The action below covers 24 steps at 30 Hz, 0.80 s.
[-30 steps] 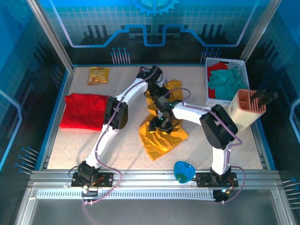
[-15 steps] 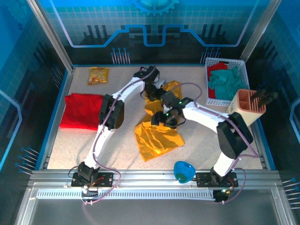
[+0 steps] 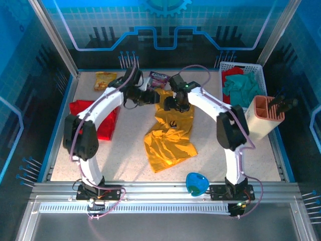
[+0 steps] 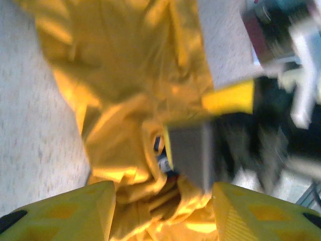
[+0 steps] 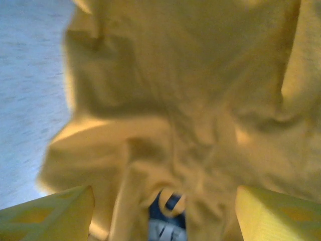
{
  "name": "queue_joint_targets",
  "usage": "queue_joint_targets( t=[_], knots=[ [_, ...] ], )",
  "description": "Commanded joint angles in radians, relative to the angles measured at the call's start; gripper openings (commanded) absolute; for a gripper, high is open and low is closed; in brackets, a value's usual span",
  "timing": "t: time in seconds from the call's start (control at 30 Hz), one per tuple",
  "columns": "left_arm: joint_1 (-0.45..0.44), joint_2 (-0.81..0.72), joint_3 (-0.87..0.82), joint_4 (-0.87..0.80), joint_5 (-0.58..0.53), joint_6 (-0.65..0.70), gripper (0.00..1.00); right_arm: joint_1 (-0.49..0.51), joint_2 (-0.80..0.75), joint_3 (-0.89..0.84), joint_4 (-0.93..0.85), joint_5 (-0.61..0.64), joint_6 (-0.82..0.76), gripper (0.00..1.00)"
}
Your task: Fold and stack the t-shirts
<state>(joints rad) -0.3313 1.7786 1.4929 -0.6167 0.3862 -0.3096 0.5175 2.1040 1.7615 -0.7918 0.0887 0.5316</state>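
Observation:
The mustard-yellow t-shirt (image 3: 170, 143) lies stretched lengthwise at mid-table, its dark chest print (image 3: 173, 123) facing up. Both grippers meet at its far end. My left gripper (image 3: 156, 97) reaches in from the left, and its jaws stand apart with bunched yellow cloth (image 4: 125, 75) well below them (image 4: 164, 211). My right gripper (image 3: 172, 104) sits over the collar, its jaws wide apart above the blue-white label (image 5: 165, 221) and cloth (image 5: 200, 75). Both right fingers show in the left wrist view. The red t-shirt (image 3: 88, 118) lies folded at the left, partly hidden by the left arm.
An orange snack packet (image 3: 105, 80) and a purple one (image 3: 159, 78) lie at the far edge. A white basket (image 3: 257, 68) with teal and red cloths stands far right, with a peach holder (image 3: 266, 118) beside it. A blue object (image 3: 196, 183) sits at the near edge.
The right gripper moved toward the far edge, and the shirt's upper part drew out long with its print now showing. The left arm's elbow swung left over the red shirt.

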Motion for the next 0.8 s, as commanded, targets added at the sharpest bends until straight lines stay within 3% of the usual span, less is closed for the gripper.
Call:
queue_joint_targets(
  t=[0.0,0.17,0.33,0.5,0.77],
  knots=[
    [-0.003,-0.100,-0.173,0.080,-0.030,-0.064,0.55,-0.030,0.103,0.090,-0.130,0.067,-0.056,0.74],
    [-0.009,-0.240,-0.371,0.073,-0.067,-0.082,0.54,-0.077,0.199,0.153,-0.186,0.086,-0.063,0.73],
    [-0.009,-0.338,-0.454,0.007,-0.130,-0.063,0.55,-0.142,0.250,0.175,-0.220,0.104,-0.064,0.72],
    [-0.020,-0.373,-0.523,0.023,-0.102,-0.108,0.54,-0.224,0.315,0.276,-0.260,0.077,-0.039,0.72],
    [-0.228,-0.264,-0.542,0.052,-0.157,-0.158,0.54,-0.304,0.478,0.579,-0.317,-0.013,0.038,0.72]
  ],
)
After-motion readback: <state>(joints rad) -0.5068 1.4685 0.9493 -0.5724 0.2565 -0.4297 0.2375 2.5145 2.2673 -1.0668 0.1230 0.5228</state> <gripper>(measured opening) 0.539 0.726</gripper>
